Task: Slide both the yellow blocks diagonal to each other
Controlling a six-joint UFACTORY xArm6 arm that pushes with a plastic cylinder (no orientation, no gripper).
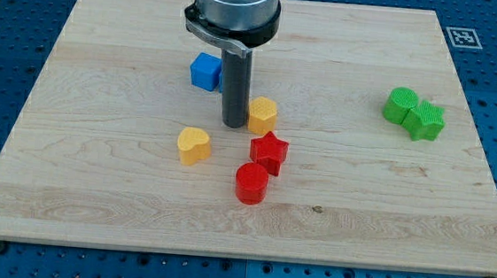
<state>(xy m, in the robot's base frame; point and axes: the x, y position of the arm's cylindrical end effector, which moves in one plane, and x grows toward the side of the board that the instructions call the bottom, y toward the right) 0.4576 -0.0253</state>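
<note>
Since tip (234,124) bears no fingers to open or shut, only pushing possible; touching left side of yellow hexagon (263,115), yellow heart (194,145) below-left, apart; likely light, hard, slippery plastic, so push flat faces squarely

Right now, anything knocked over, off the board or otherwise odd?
Nothing stands out. All blocks sit flat on the wooden board: blue block, two yellow blocks, red star, red cylinder, two touching green blocks. My tip rests just left of the upper yellow block.
</note>
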